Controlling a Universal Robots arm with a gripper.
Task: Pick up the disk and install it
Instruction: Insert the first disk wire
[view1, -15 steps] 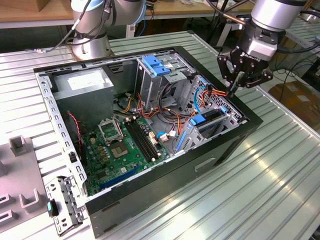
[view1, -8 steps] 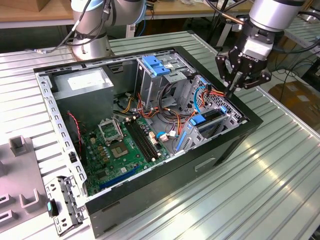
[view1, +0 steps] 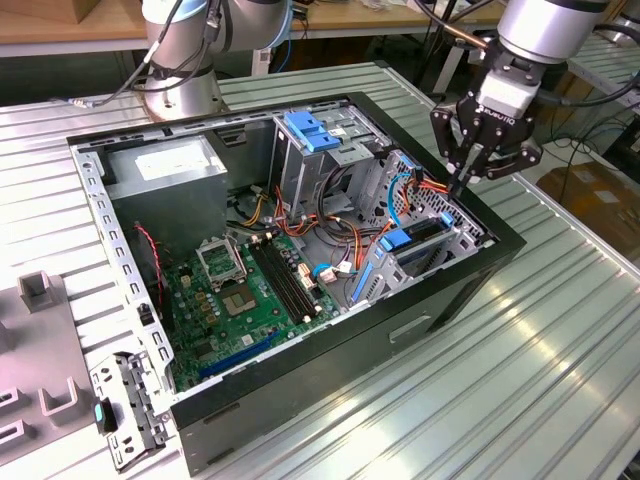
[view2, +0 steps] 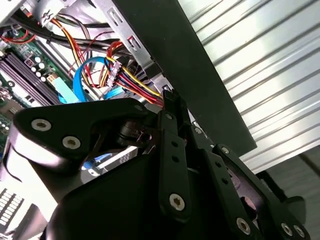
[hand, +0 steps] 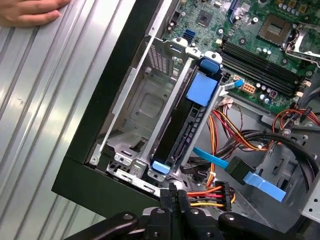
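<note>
The open computer case (view1: 300, 250) lies on the ribbed metal table (view1: 560, 330), its green circuit board (view1: 250, 290) flat on the bottom and bundles of coloured wires (hand: 225, 135) running across it. The disk (hand: 187, 125) stands on edge in the metal drive bay (hand: 145, 105) at the case's corner (blue rails at each end). The gripper (view1: 463, 185) hangs over that corner with its fingers pinched narrow, holding some of the coloured wires. A hand (hand: 30, 12) rests on the table.
</note>
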